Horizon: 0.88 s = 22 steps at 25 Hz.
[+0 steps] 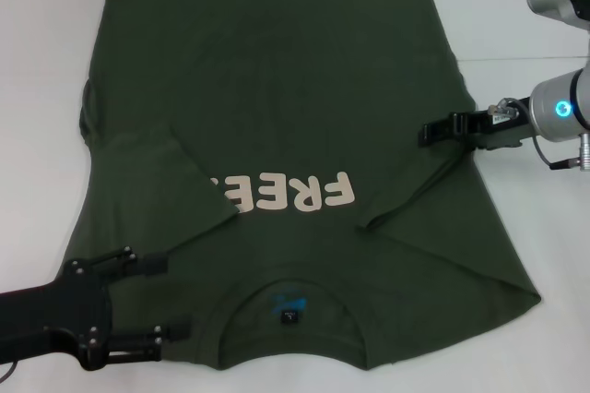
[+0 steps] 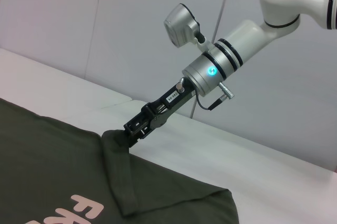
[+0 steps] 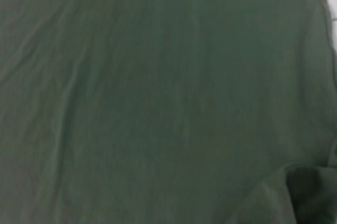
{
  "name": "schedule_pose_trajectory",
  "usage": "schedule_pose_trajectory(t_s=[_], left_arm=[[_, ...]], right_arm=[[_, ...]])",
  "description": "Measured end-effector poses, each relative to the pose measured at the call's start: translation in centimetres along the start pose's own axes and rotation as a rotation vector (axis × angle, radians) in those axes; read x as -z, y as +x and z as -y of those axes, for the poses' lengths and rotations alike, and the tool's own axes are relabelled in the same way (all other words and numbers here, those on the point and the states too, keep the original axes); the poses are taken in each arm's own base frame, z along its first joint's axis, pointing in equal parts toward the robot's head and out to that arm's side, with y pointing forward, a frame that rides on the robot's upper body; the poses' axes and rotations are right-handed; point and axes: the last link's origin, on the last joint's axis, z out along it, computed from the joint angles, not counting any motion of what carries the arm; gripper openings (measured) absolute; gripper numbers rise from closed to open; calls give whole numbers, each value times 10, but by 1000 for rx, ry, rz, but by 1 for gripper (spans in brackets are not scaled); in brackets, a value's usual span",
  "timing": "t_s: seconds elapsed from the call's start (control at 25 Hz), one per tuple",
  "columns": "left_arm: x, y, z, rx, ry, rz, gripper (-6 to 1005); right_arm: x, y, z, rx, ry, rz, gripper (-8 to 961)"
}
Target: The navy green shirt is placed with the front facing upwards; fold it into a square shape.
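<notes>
Sleeves already lie folded inward on the navy green shirt, spread on the table — we judge the lengthwise folds remain. Our right gripper pinches its edge; our left gripper hovers open near the collar.

Olive-green "FREE!" shirt flat, front up, both sleeves folded inward

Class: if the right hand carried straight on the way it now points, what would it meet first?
The right hand points across the navy green shirt, already at its folded sleeve edge, so probably more shirt fabric first; height above it is unclear.
</notes>
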Motion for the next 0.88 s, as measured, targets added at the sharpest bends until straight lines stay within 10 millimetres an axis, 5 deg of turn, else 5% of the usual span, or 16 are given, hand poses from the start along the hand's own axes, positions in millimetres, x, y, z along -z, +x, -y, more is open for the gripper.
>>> schedule_pose_trajectory(t_s=[0.44,0.88], left_arm=[[0,-1,0,1,2,0,909],[10,4,2,132,15,-26,910]], right_arm=[[6,-11,-15,-110,-231,149,765],[35,-3,17,-169,-335,213,765]])
